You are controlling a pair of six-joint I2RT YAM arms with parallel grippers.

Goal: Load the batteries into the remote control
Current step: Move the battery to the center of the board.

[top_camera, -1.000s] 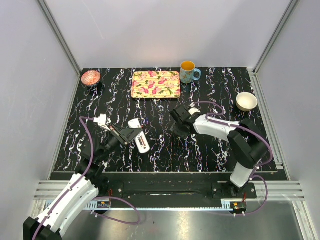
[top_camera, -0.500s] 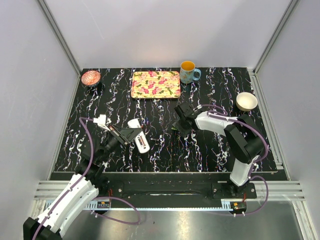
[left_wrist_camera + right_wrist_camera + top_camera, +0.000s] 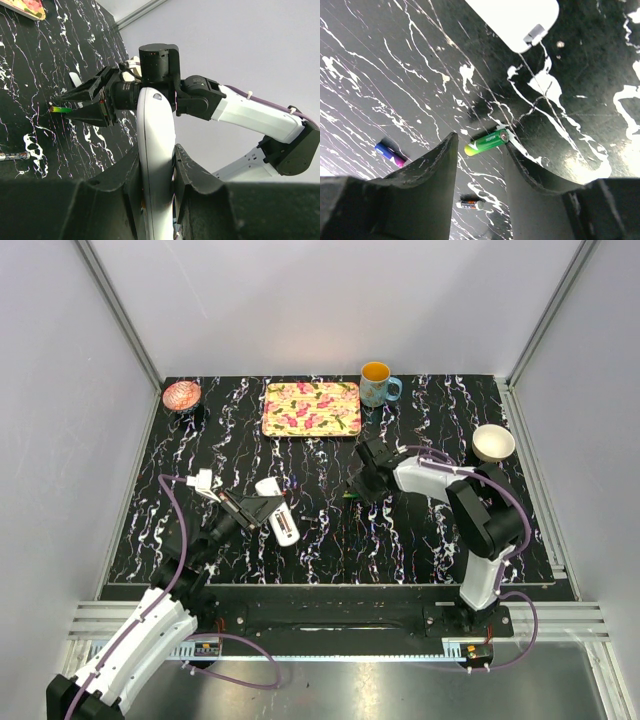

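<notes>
My left gripper (image 3: 262, 510) is shut on the white remote control (image 3: 285, 527) and holds it off the table on the left; in the left wrist view the remote (image 3: 155, 150) stands edge-on between the fingers. My right gripper (image 3: 356, 490) is open and low over the table's middle. In the right wrist view its fingers (image 3: 435, 165) straddle the green battery (image 3: 486, 142), which lies on the table; one fingertip is at its metal end. A blue-and-magenta battery (image 3: 390, 154) and a dark battery with an orange band (image 3: 470, 204) lie nearby. The green battery also shows in the left wrist view (image 3: 60, 108).
The small white cover piece (image 3: 520, 17) lies just beyond the green battery. A floral tray (image 3: 311, 408), an orange-filled mug (image 3: 376, 383), a white bowl (image 3: 493, 442) and a pink bowl (image 3: 182, 395) stand along the back and right.
My right gripper has shifted a little back and now sits over the green battery. The left arm and remote have not moved.
</notes>
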